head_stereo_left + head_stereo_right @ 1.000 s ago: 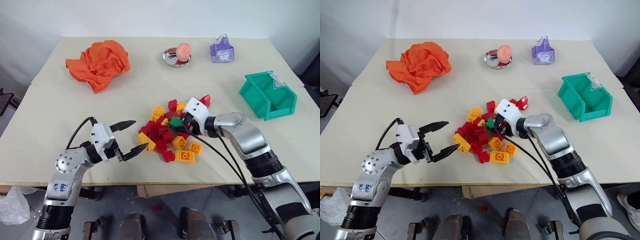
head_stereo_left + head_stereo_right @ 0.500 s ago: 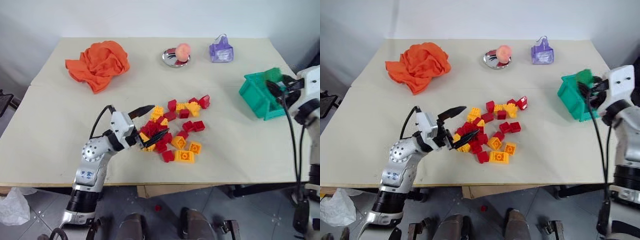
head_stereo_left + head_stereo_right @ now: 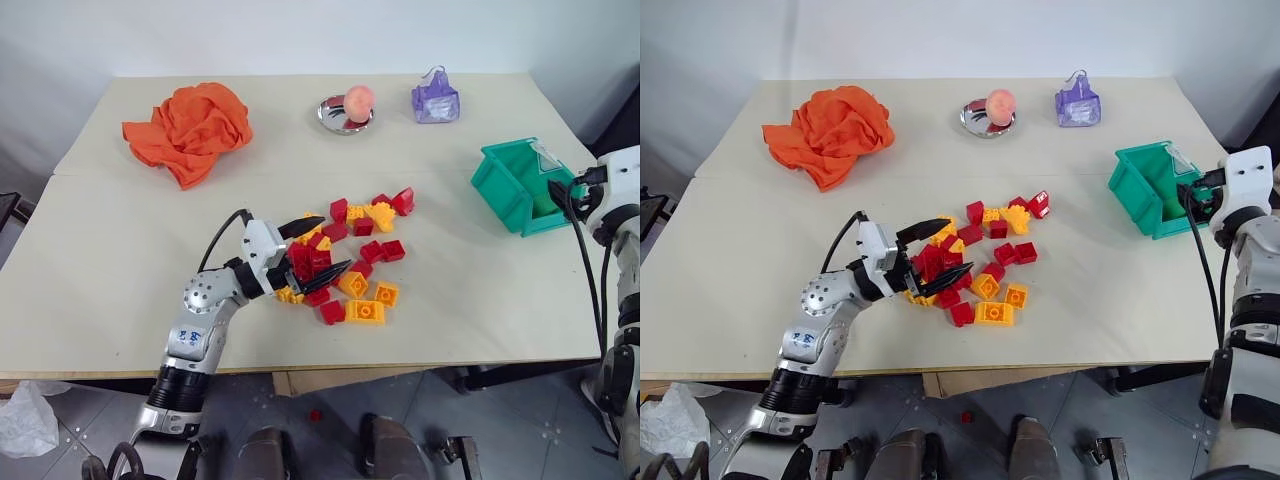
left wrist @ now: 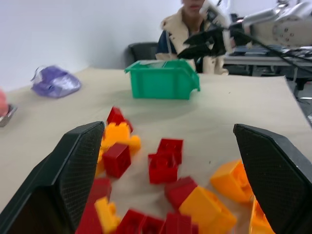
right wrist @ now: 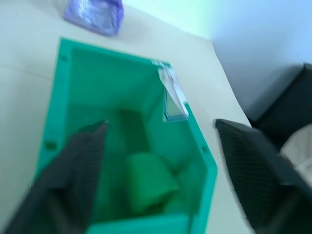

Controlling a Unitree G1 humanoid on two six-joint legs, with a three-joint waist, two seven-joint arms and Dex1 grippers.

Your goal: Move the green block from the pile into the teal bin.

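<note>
The green block lies inside the teal bin, free of any finger. My right gripper hovers at the bin's open top near the table's right edge, open, with its fingers spread to either side of the block. The pile of red and yellow bricks sits mid-table. My left gripper is open at the pile's left side, both fingers level with each other above the bricks. The left wrist view looks over the bricks toward the bin.
An orange cloth lies at the back left. A metal dish with a peach and a purple bag stand along the back. A person sits beyond the table's right side. The bin is close to the right edge.
My right arm swung from the pile to the bin carrying the green block, then opened; the block now lies in the bin. My left gripper slid right to the pile's edge.
</note>
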